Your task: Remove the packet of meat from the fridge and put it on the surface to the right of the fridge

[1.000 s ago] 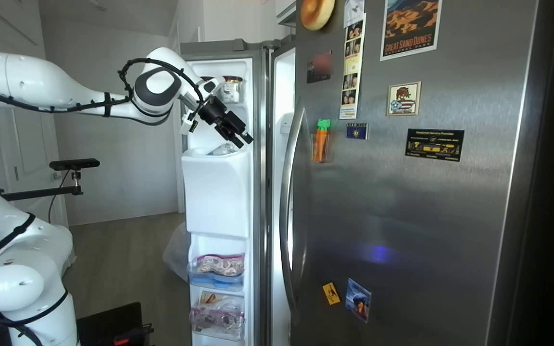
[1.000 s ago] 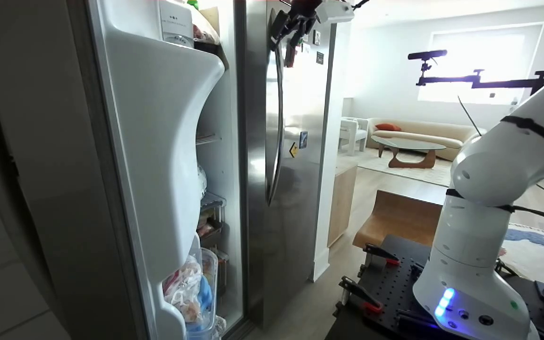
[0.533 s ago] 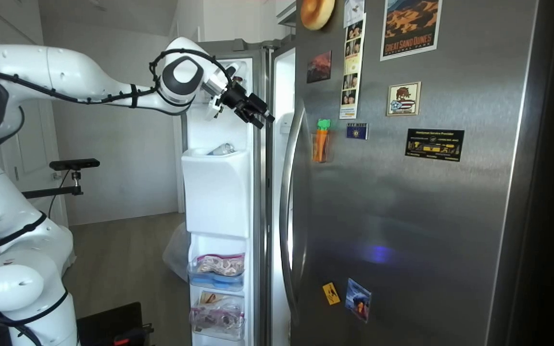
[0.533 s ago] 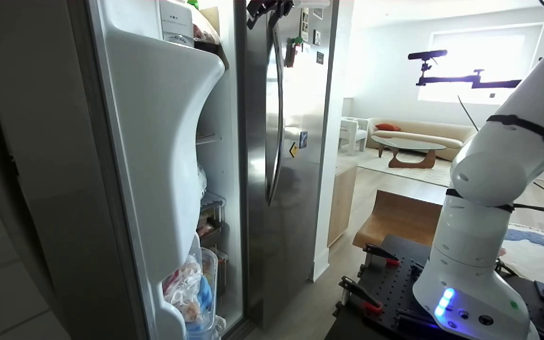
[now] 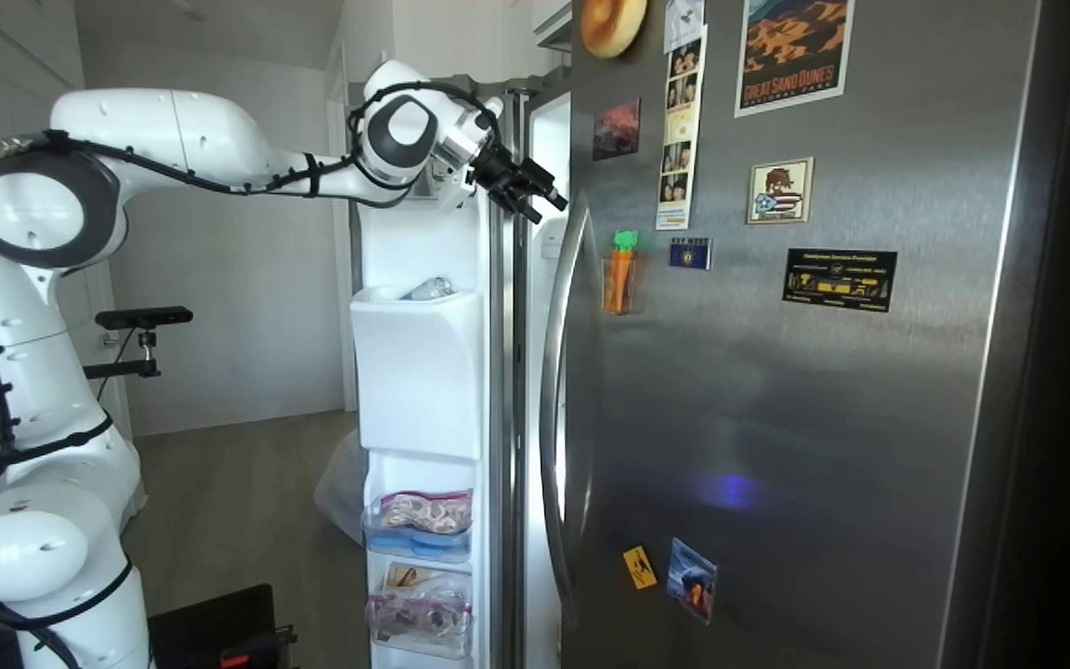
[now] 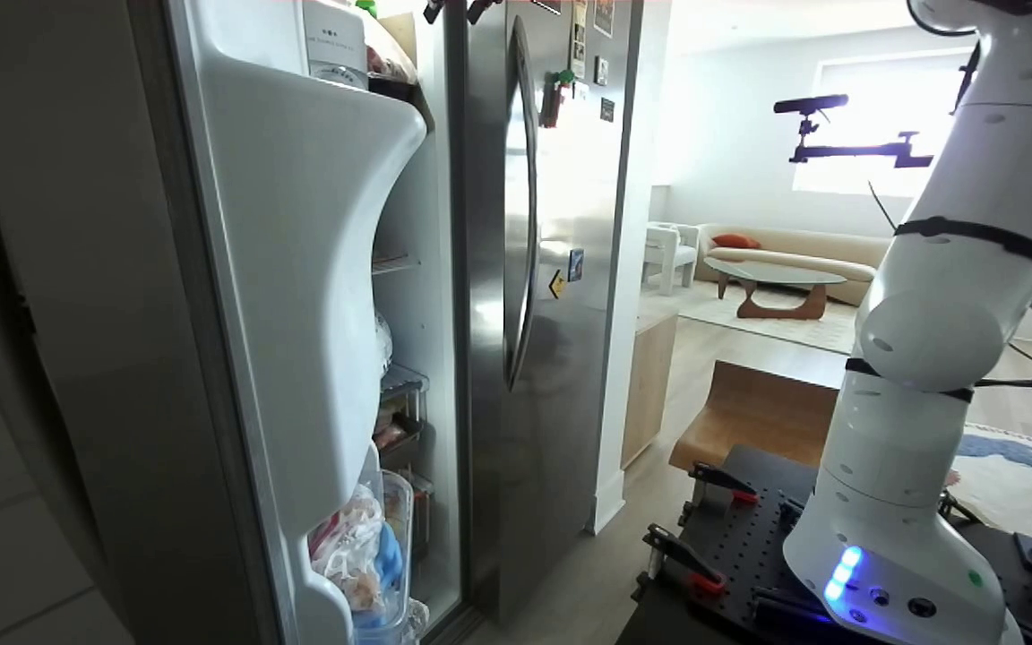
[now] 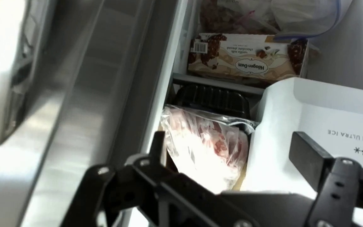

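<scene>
In an exterior view, the black two-fingered gripper [image 5: 548, 206] hangs in the upper middle of the frame, angled toward the lower right, at the open section of the tall stainless-steel fridge [image 5: 776, 400].

In an exterior view, the packet of meat [image 6: 391, 54], a clear plastic bag with pinkish-red contents, is inside the fridge, upper left of centre, just right of a white plastic box [image 6: 335, 45]; it slopes down to the right.

In the wrist view, the packet lies near the centre, between the gripper's widely spread, released fingers. Its broad, crumpled end faces up the frame toward a black ribbed plastic tray [image 7: 213, 99]; its long axis, as far as it shows, leans from upper left to lower right, the lower end partly hidden by the gripper.
</scene>
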Motion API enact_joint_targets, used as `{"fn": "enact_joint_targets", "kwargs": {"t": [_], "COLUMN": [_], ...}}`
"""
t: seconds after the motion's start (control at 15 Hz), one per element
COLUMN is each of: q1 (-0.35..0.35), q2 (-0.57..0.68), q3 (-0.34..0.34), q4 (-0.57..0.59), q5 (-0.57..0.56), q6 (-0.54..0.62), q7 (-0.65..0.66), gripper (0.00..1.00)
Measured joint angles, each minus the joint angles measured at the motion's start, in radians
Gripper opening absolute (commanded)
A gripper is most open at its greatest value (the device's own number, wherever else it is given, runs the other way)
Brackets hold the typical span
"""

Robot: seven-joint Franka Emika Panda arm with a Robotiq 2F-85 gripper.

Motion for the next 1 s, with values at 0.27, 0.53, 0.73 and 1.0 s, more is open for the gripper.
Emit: {"fn": "enact_joint_targets", "kwargs": {"t": [0.27, 0.53, 0.73, 1.0], "q1": [0.025, 0.048, 0.054, 0.053], "q2": [0.092, 0.165, 0.208, 0.259], "q3": [-0.004, -0.016, -0.019, -0.019], "q4": [0.143, 0.264, 0.337, 0.434], "q5": [0.0, 0.0, 0.018, 0.088], "q6": [-0.002, -0.008, -0.008, -0.008], "q7": [-0.001, -0.003, -0.014, -0.058], "gripper": [1.0, 1.0, 1.0, 1.0]}}
